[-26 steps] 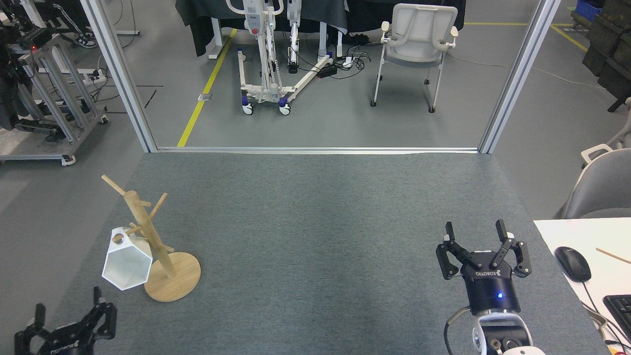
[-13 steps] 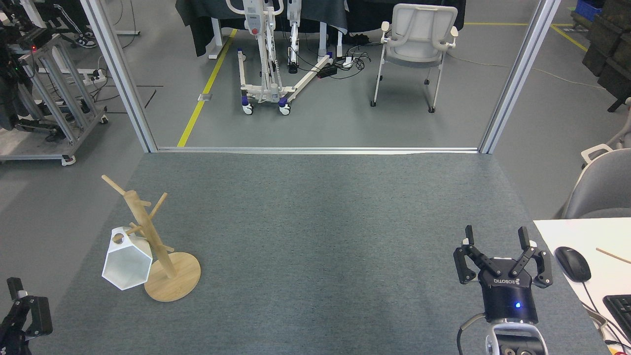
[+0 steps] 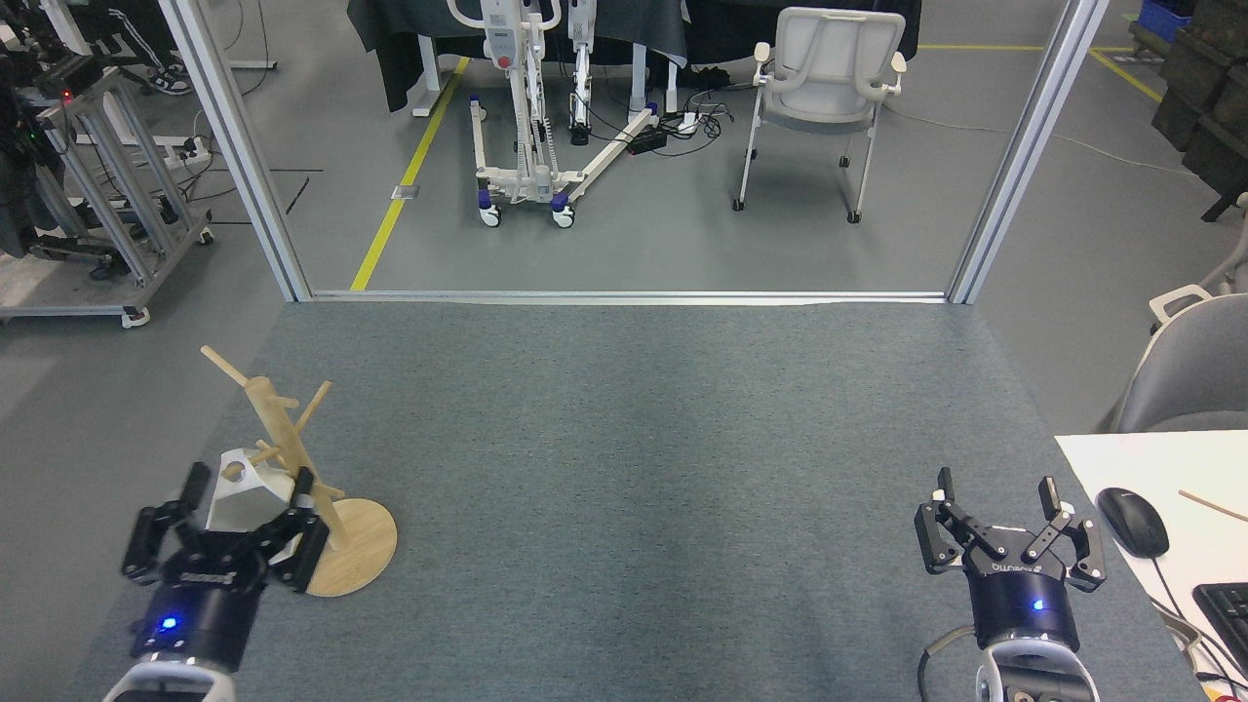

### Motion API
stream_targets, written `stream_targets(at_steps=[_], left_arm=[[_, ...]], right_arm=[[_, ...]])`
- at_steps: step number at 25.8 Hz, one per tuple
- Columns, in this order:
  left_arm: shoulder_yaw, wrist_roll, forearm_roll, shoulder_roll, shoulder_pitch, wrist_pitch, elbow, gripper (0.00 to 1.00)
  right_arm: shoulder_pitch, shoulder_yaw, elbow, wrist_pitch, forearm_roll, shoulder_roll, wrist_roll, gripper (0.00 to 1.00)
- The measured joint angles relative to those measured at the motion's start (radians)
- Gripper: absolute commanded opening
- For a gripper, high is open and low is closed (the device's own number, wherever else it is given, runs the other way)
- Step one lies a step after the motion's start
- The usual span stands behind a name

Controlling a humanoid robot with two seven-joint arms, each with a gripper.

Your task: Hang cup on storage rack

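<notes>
The white faceted cup (image 3: 246, 497) hangs by its handle on a low left peg of the wooden storage rack (image 3: 292, 458), whose round base (image 3: 356, 561) rests on the grey mat. My left gripper (image 3: 251, 482) is open right in front of the cup, its fingers either side of it and covering its lower half; I cannot tell whether they touch it. My right gripper (image 3: 996, 486) is open and holds nothing, near the mat's front right corner, far from the rack.
A white desk (image 3: 1170, 478) with a black mouse (image 3: 1132, 522) and keyboard (image 3: 1227, 614) lies at the right edge. A grey chair (image 3: 1194, 375) stands behind it. Metal frame posts (image 3: 1024, 146) and a rail border the mat's far side.
My left gripper has come up from the bottom-left corner to stand in front of the hanging cup. My right gripper has drawn back toward the lower right. The cup and rack have not moved.
</notes>
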Motion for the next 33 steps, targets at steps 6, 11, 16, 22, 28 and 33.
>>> stream_targets(at_steps=[6,11,16,22,28,33], left_arm=[[-0.127,-0.066,-0.048,-0.064,-0.074,-0.001,0.001,0.99],[-0.163,-0.097,-0.059,-0.103,-0.106,0.002,0.007,0.99],[-0.196,-0.129,-0.069,-0.157,-0.154,0.024,0.047,0.99],[-0.205,-0.146,-0.07,-0.181,-0.193,0.076,0.09,0.99],[-0.213,-0.149,-0.071,-0.192,-0.205,0.085,0.115,0.99],[-0.226,-0.15,-0.071,-0.198,-0.205,0.085,0.116,0.99]], right_arm=[[0.0,-0.004,0.001,0.005,-0.029,-0.001,0.012,1.0],[0.002,-0.005,0.005,0.001,-0.141,-0.001,0.016,1.0],[0.003,-0.006,0.011,0.0,-0.181,0.002,0.016,1.0],[0.008,-0.007,0.012,0.003,-0.188,0.007,0.02,1.0],[0.017,-0.004,0.012,0.001,-0.192,0.009,0.015,1.0],[0.022,0.0,0.012,-0.001,-0.192,0.008,0.014,1.0]])
